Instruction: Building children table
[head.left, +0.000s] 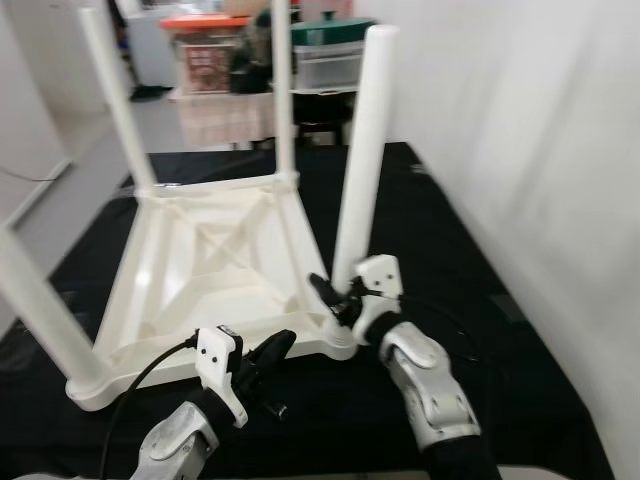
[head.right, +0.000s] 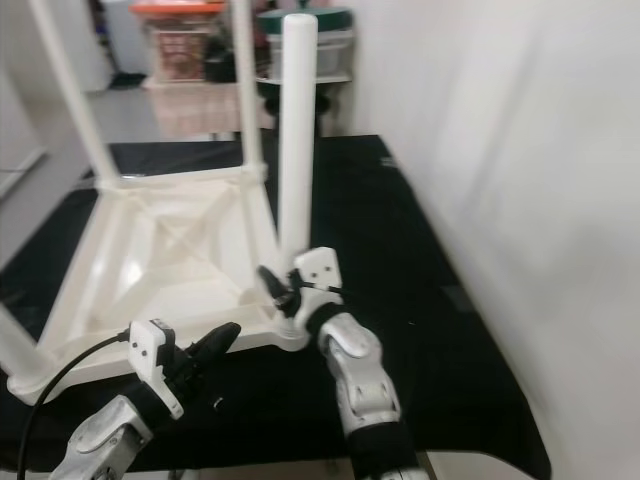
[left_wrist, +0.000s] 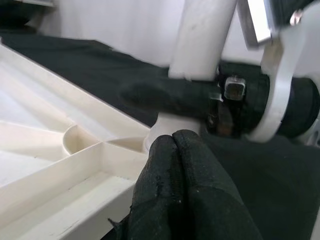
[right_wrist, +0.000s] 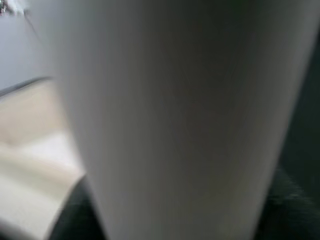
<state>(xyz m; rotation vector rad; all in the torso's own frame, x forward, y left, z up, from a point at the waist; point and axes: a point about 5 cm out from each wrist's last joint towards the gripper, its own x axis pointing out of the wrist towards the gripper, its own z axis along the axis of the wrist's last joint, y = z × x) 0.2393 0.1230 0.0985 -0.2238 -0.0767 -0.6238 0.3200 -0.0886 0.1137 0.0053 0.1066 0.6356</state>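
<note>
A white children's table (head.left: 200, 270) lies upside down on a black cloth, its legs pointing up. My right gripper (head.left: 335, 295) is shut on the base of the near right leg (head.left: 362, 150), where the leg meets the corner socket. That leg (right_wrist: 175, 115) stands very close in the right wrist view. One black finger (left_wrist: 165, 97) of the right gripper crosses the leg (left_wrist: 202, 35) just above the socket. My left gripper (head.left: 275, 350) is shut with nothing in it, and its fingertips (left_wrist: 175, 160) rest at the table's front rim beside that corner.
Three other legs stand at the far left (head.left: 115, 95), far right (head.left: 283, 90) and near left (head.left: 40, 310). A white wall (head.left: 540, 150) runs along the right. Stacked storage bins (head.left: 325, 50) and an orange-lidded box (head.left: 205, 45) stand behind the cloth (head.left: 440, 230).
</note>
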